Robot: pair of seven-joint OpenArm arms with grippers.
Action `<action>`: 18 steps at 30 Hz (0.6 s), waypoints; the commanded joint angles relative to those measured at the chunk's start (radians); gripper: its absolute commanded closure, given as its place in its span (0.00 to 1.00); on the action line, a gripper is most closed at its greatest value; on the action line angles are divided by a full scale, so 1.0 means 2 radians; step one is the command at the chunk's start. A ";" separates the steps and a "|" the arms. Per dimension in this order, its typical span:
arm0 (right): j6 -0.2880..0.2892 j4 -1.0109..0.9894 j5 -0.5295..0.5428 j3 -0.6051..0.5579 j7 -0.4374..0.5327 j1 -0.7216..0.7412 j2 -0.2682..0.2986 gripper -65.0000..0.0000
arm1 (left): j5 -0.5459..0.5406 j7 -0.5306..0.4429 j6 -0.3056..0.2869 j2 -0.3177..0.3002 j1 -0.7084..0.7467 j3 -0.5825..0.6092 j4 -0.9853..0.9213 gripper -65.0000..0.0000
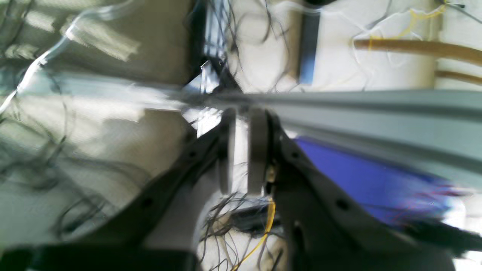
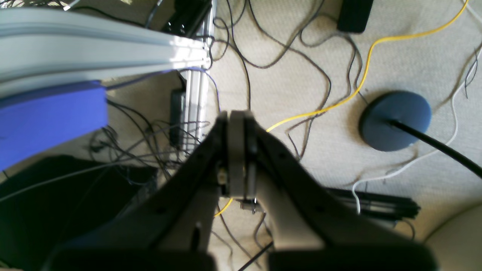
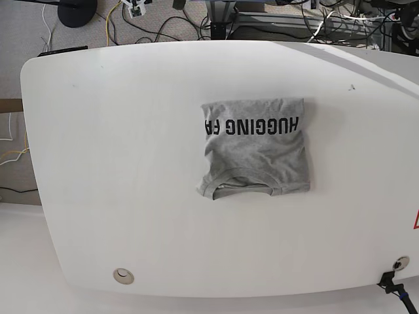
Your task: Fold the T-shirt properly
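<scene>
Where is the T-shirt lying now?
In the base view, the folded T-shirt lies on the white table, right of centre, with no hand near it.

Base view overhead above table [image 3: 98, 163], both wrist views facing cabled floor [image 2: 301, 67]

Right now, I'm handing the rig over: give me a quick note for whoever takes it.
Left pincer: nearly shut, a thin gap between the pads, empty; it sits off the table and its wrist view is blurred.
Right pincer: shut, empty, over the cabled floor beside the table edge.
T-shirt: lying on the white table, folded into a compact rectangle, black lettering along its far edge, collar at the near edge. Neither arm shows in the base view.
Done: the fold looks complete.
Left: probably nothing; perhaps square up the slightly uneven left edge.
</scene>
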 commanded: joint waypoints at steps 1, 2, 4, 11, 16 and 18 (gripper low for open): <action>0.002 -0.024 -0.001 0.000 0.005 0.013 0.002 1.00 | 0.003 -0.009 -0.007 -0.004 -0.025 0.000 -0.053 0.94; 0.002 -0.034 -0.001 0.000 0.005 0.019 0.002 1.00 | 0.008 -0.009 -0.007 -0.004 -0.039 0.000 -0.074 0.94; 0.002 -0.062 -0.001 0.000 0.005 0.038 -0.002 1.00 | 0.025 -0.009 0.005 -0.012 -0.065 0.000 -0.118 0.94; 0.003 -0.144 -0.002 0.000 0.005 0.095 -0.014 1.00 | 0.066 -0.009 0.104 -0.020 -0.142 0.000 -0.227 0.93; 0.003 -0.214 -0.002 0.000 0.005 0.139 -0.018 1.00 | 0.092 0.034 0.161 -0.029 -0.202 0.000 -0.308 0.93; 0.003 -0.243 -0.002 0.000 0.008 0.156 -0.019 1.00 | 0.102 0.056 0.170 -0.028 -0.210 0.000 -0.307 0.93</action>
